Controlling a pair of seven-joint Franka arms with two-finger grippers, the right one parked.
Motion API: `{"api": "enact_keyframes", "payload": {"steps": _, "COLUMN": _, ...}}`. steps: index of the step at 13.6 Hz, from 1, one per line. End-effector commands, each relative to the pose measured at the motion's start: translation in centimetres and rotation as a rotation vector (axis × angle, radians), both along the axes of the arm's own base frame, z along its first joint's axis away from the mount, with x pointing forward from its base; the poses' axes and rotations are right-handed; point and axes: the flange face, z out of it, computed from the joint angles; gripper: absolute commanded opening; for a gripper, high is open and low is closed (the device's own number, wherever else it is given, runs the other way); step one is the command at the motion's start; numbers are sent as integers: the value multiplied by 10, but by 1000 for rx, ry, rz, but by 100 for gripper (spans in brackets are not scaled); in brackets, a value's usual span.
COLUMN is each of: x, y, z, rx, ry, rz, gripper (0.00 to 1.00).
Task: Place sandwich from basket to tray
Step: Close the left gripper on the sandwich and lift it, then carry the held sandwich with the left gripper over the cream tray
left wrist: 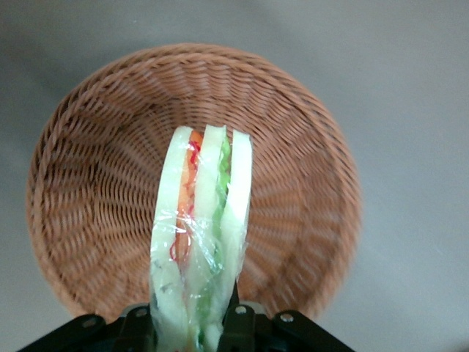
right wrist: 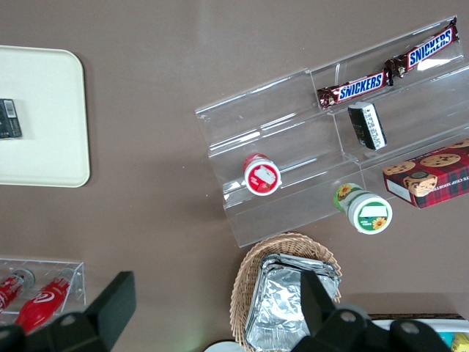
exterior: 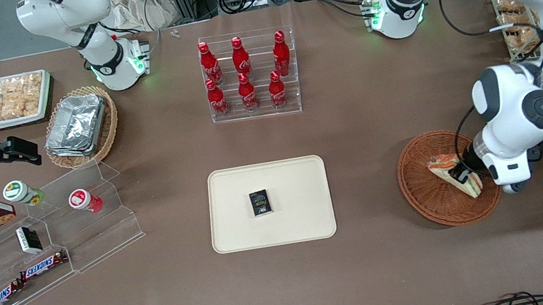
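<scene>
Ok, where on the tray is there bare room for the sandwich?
The gripper holds the sandwich over the basket. The tray is bare around its rim; only the small black packet fills the middle.

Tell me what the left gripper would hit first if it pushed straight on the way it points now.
The gripper, shut on the sandwich, points down into the basket. Going straight on, the sandwich would probably meet the basket's woven floor first; the gap between them is hard to judge.

Brown table [exterior: 364, 122] under my hand [exterior: 468, 174]. Directly on it: cream tray [exterior: 239, 222] at centre, reddish basket [exterior: 428, 193] toward my end, bottle rack [exterior: 252, 77] at tray's 12 o'clock, clear stepped stand [exterior: 94, 227], tan basket [exterior: 109, 125], white snack tray [exterior: 45, 97] toward parked arm's end.
</scene>
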Motion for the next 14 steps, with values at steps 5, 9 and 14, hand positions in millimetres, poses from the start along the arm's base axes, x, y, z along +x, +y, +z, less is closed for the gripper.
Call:
{"api": "enact_keyframes", "payload": {"steps": 5, "x": -43, "y": -224, "z": 16, "rx": -60, "ry": -14, "rz": -528, "gripper": 0}}
{"api": "enact_keyframes", "payload": {"steps": 9, "x": -49, "y": -309, "z": -10, "rx": -99, "ry": -25, "rz": -715, "gripper": 0}}
{"api": "enact_keyframes", "payload": {"steps": 14, "x": -43, "y": -345, "z": -83, "rx": -96, "ry": -71, "rz": -773, "gripper": 3}}
